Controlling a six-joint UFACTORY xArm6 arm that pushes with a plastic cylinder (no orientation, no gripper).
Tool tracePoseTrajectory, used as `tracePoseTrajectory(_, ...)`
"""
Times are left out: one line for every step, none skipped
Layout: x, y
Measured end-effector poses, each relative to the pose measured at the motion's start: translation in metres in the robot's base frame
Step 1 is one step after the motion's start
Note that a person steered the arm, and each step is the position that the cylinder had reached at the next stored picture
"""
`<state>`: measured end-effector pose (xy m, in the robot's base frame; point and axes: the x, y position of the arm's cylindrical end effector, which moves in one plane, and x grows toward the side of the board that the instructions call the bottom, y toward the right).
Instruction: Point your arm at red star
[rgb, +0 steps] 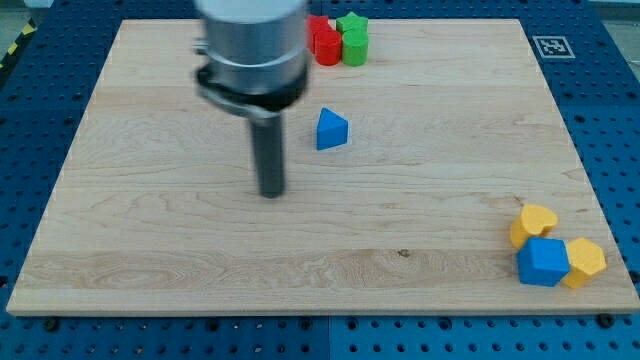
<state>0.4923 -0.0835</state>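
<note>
Red blocks (324, 40) sit at the view's top centre, one behind another; I cannot tell which one is the star, and my arm partly hides the rear one. Two green blocks (353, 38) touch them on the right, the rear one star-shaped. My tip (272, 193) rests on the board left of centre, well below the red blocks. A blue triangle block (331, 129) lies up and to the right of my tip.
At the view's bottom right, a yellow heart-shaped block (533, 222), a blue block (543, 262) and a yellow block (584, 262) cluster near the wooden board's edge (320, 312). A printed marker (550, 46) is at the top right corner.
</note>
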Motion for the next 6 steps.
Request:
tracePoseTrajectory(-0.033, -0.056)
tracePoseTrajectory(-0.067, -0.094)
tracePoseTrajectory(-0.13, -0.087)
tracePoseTrajectory(-0.21, -0.061)
tracePoseTrajectory(-0.286, -0.028)
tracePoseTrajectory(-0.3, -0.017)
